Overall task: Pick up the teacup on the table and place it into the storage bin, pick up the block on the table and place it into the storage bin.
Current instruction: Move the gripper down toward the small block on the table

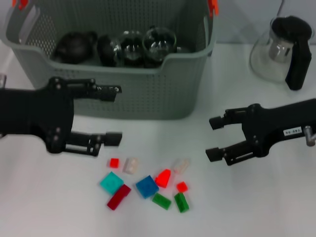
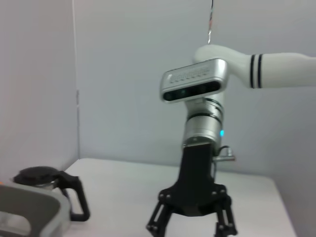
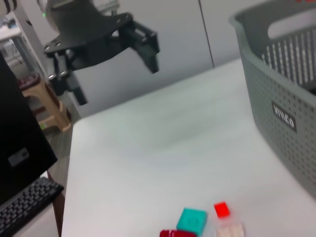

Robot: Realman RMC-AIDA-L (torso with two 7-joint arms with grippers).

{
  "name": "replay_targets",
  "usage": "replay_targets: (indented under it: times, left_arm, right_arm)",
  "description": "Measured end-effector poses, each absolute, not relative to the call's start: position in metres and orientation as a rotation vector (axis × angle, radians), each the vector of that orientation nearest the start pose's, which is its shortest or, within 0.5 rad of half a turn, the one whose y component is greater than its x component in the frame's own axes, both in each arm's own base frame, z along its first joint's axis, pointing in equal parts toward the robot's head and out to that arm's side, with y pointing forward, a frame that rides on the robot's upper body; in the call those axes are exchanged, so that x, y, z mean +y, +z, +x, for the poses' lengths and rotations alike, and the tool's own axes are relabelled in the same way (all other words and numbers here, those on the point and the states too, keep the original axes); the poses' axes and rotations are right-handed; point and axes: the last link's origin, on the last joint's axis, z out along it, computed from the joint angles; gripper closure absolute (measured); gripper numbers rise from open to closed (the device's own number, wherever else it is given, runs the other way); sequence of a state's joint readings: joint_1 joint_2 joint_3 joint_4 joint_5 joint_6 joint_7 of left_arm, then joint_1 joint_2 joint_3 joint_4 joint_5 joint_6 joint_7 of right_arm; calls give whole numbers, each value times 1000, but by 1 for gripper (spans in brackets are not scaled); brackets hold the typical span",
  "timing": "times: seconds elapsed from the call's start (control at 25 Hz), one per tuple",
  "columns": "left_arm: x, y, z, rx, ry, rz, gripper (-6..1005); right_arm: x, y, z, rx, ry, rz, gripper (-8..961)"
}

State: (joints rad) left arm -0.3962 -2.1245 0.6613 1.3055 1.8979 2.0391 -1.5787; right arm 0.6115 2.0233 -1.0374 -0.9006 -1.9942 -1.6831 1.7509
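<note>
The grey-green storage bin (image 1: pixel 148 94) stands at the back of the table and holds clear glass cups (image 1: pixel 159 43) and dark round pots (image 1: pixel 74 47). No teacup shows on the table itself. Several small blocks lie in front of the bin, among them a blue block (image 1: pixel 146 186), a teal block (image 1: pixel 111 183) and a red block (image 1: pixel 163 177). My left gripper (image 1: pixel 112 114) hovers open and empty in front of the bin's left half. My right gripper (image 1: pixel 213 138) is open and empty to the right of the blocks. The right wrist view shows the bin's label (image 3: pixel 285 116) and the teal block (image 3: pixel 192 220).
A glass teapot with a black handle and lid (image 1: pixel 281 52) stands at the back right, beside the bin. A dark red block (image 1: pixel 119 196) and two green blocks (image 1: pixel 181 202) lie nearest the front. The left table edge, a keyboard (image 3: pixel 24 207) and a stool show in the right wrist view.
</note>
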Motion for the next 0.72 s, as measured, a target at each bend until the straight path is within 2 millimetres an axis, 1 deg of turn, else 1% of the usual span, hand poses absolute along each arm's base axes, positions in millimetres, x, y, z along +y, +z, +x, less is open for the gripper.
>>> replay_targets:
  times: [0.04,0.12,0.16,0.2,0.24,0.36,0.52,0.72]
  left_arm:
    - [276,85,-214,-195,-754,-2884,166]
    - [275,81,-226,-207,-790,-2880,167]
    - [276,79,-232,-211,-805,-2872,167]
    - [276,78,-237,-218,-810,-2860,167]
    - [277,76,-243,-226,-804,-2847,167]
    - [281,72,-256,-243,-747,-2808,168]
    - [284,66,-264,-274,-696,-2792,170]
    - [284,65,-267,-277,-684,-2794,170]
  right_arm:
    - [340,8,197,576,404,-3083,16]
    - [343,7,193,608,346,-3089,19]
    - [345,5,189,624,306,-3090,20]
    - [349,3,182,654,214,-3082,21]
    - [349,3,182,654,214,-3082,23]
    - [356,-4,168,686,74,-3069,27]
    - [365,-15,148,735,-99,-3059,32]
    - [371,-32,122,765,-316,-3032,39]
